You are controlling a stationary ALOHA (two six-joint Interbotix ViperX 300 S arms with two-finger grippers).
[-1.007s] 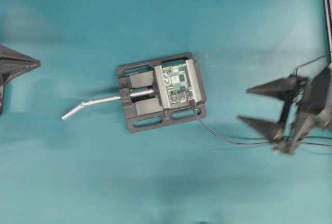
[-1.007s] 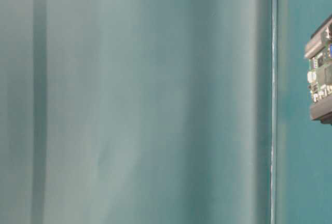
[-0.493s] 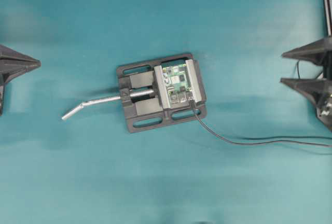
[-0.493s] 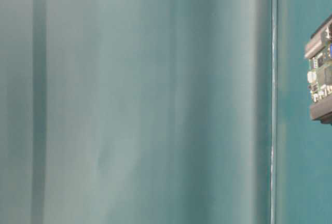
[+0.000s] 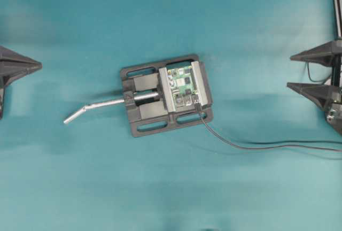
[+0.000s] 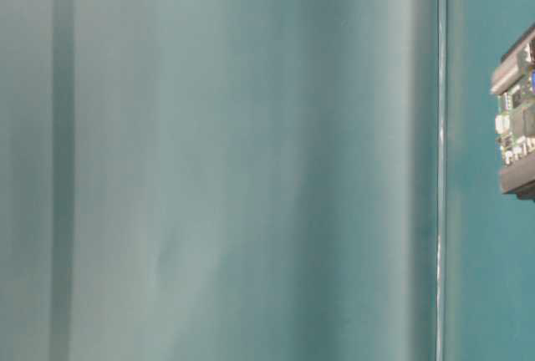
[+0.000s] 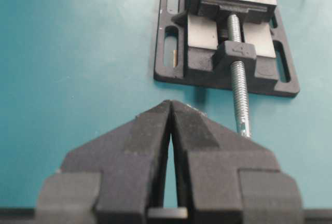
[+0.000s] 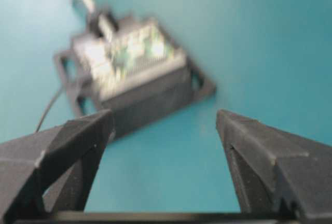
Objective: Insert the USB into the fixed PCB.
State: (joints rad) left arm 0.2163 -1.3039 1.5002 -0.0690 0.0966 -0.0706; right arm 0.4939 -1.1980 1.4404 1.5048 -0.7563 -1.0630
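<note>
The fixed PCB (image 5: 181, 85), small and green, is clamped in a black vise (image 5: 147, 114) at the table's middle. The USB plug (image 5: 196, 101) sits at the board's lower right edge, and its thin dark cable (image 5: 251, 146) trails right across the table. How deep the plug sits I cannot tell. My right gripper (image 5: 289, 71) hangs open and empty at the far right, well away from cable and board; its wrist view shows the blurred PCB (image 8: 129, 50) beyond the right gripper (image 8: 164, 120). The left gripper (image 5: 38, 66) is shut at the far left, and in its wrist view the left gripper (image 7: 170, 102) points at the vise (image 7: 228, 53).
The vise's silver screw handle (image 5: 96, 107) sticks out to the left towards my left arm. In the table-level view only an edge of the PCB (image 6: 518, 119) shows at the right. Teal table surface surrounds the vise.
My right gripper has pulled back from beside the cable to the right edge and turned, staying open. The cable now lies alone on the table. Left arm, vise and board have not moved.
</note>
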